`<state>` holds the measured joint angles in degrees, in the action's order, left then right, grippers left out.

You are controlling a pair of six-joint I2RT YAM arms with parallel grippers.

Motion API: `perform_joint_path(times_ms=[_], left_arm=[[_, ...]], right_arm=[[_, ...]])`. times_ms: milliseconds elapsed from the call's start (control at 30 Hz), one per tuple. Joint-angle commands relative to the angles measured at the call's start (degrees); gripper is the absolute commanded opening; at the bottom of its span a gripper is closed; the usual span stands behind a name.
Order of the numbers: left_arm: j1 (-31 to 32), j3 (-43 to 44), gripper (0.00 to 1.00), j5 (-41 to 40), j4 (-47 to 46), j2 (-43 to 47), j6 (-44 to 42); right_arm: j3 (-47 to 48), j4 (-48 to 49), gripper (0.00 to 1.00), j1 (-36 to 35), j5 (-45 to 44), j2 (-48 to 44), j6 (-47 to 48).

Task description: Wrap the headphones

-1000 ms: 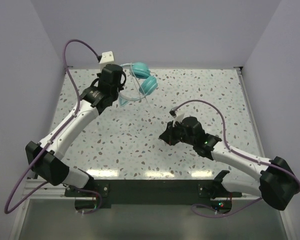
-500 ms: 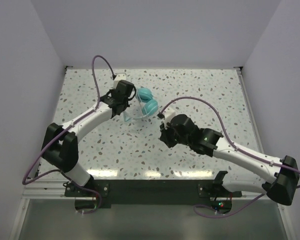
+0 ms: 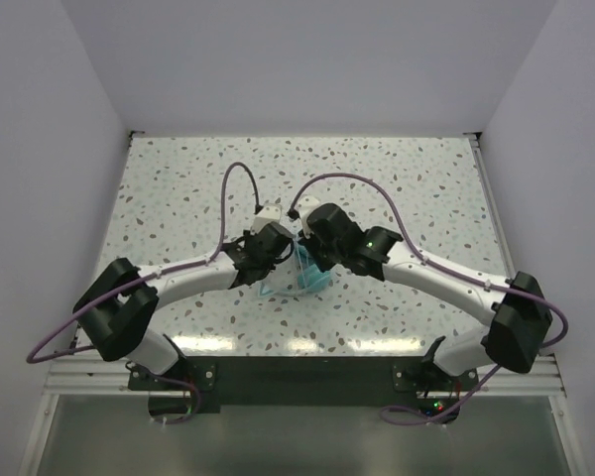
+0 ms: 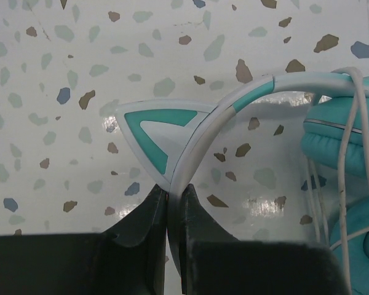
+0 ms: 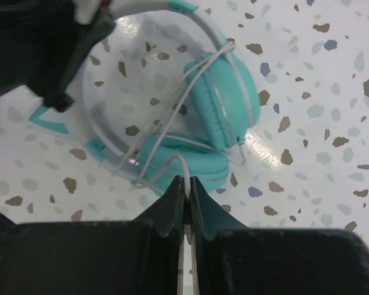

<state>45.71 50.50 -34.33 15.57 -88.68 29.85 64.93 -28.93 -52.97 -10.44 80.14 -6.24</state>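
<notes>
Headphones (image 3: 309, 276) sit near the table (image 3: 426, 169) middle, left gripper (image 4: 172, 198) pinched shut on the headband (image 4: 258, 91), right gripper (image 5: 187, 186) clamped on the cord (image 5: 184, 167): mid-wrap, so next likely calls for looping cord round the earcups (image 5: 224, 101).

Top view bright, even, diffuse; only faint soft shadows on table (image 3: 426, 178), white glare bars along its near edge. Wrist views: glossy highlights on table. My left fingers (image 4: 141, 239) and right fingers (image 5: 166, 212) near-black, underexposed, blurred close up. headphones (image 5: 224, 98) mildly soft.
</notes>
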Motion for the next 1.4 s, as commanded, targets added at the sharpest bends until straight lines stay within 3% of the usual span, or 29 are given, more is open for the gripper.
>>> perform_joint_path(times_ms=[0,133,667,1367], left_arm=[[2.0,-3.5,0.0,-1.6,-6.7,6.8,3.8],[3.4,-6.8,0.0,0.7,-9.3,9.3,2.3],[5.0,-11.0,0.0,8.3,-14.6,9.5,-1.6],[5.1,-11.9,0.0,10.5,-17.0,8.3,-5.7]], right_arm=[[2.8,3.7,0.0,2.9,-1.5,2.7,2.7],[2.3,7.3,0.0,6.3,2.8,4.2,2.9],[4.6,13.4,0.0,7.9,4.5,12.2,4.0],[8.0,13.4,0.0,8.8,-4.7,18.1,9.8]])
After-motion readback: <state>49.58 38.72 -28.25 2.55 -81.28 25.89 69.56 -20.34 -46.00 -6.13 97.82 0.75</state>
